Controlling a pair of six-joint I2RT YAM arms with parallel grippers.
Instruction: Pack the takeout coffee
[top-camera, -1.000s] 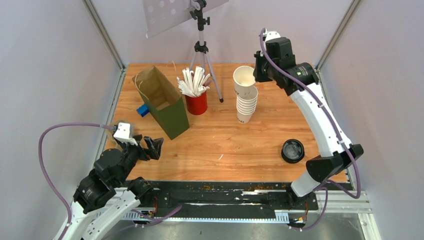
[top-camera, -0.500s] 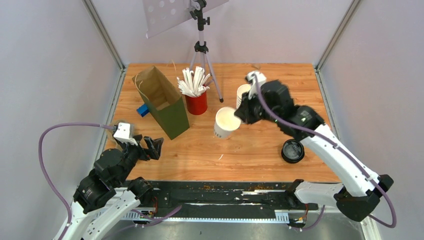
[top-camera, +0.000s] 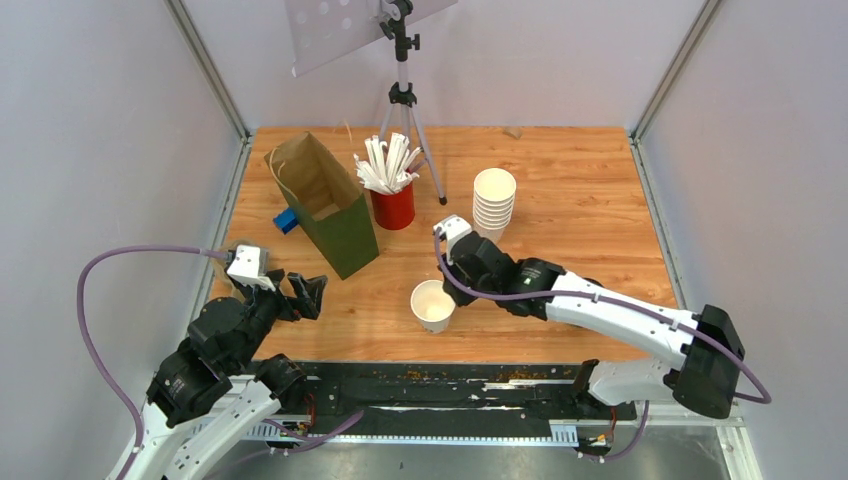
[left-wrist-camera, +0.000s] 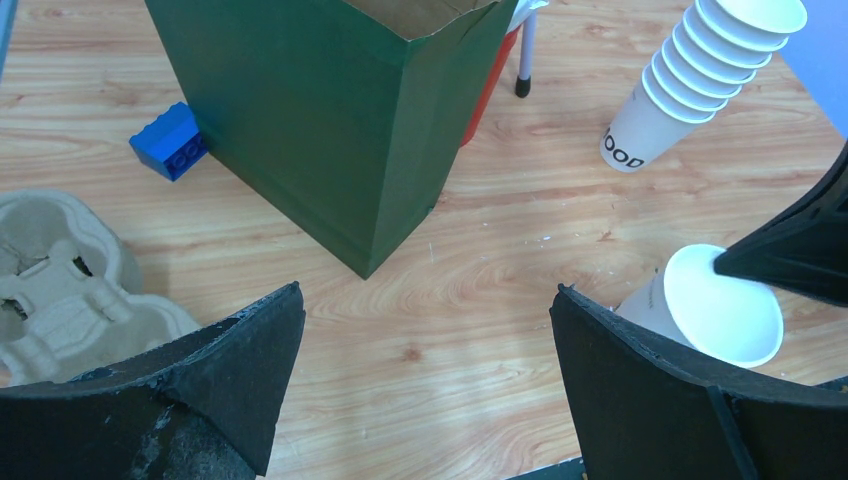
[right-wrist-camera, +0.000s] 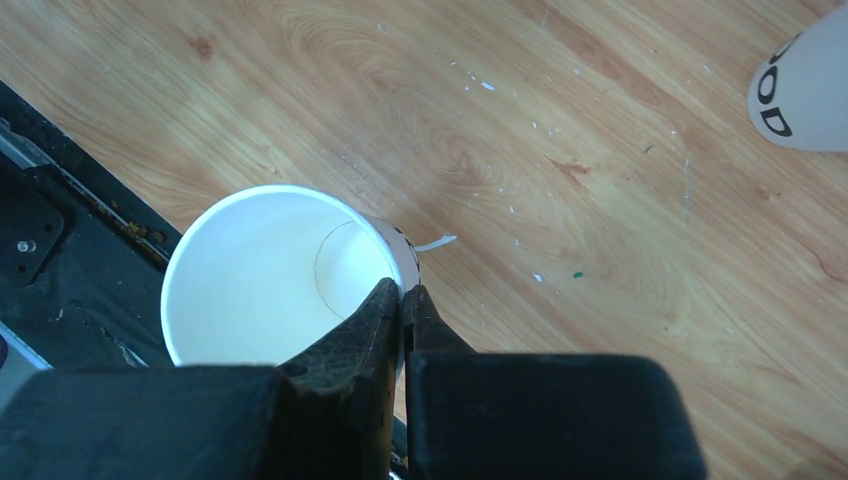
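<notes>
The single white paper cup (top-camera: 432, 305) is lidless and held tilted, low over the wood near the table's front edge. My right gripper (top-camera: 453, 290) is shut on its rim, one finger inside and one outside, as the right wrist view shows at the gripper (right-wrist-camera: 402, 292) and cup (right-wrist-camera: 260, 270). The cup also shows in the left wrist view (left-wrist-camera: 722, 315). The black lid is hidden behind my right arm. My left gripper (top-camera: 310, 293) is open and empty at the front left, with bare wood between its fingers (left-wrist-camera: 425, 300).
A green-sided paper bag (top-camera: 325, 205) stands open at the back left, a blue brick (top-camera: 287, 221) beside it. A red cup of straws (top-camera: 393, 207), a tripod (top-camera: 403, 100) and the stack of nested cups (top-camera: 493, 200) stand behind. A cardboard cup carrier (left-wrist-camera: 60, 270) lies at the left.
My right arm lifted one cup off the stack and carried it forward and left, down toward the table's front edge. It now covers the lid. The left arm has not moved.
</notes>
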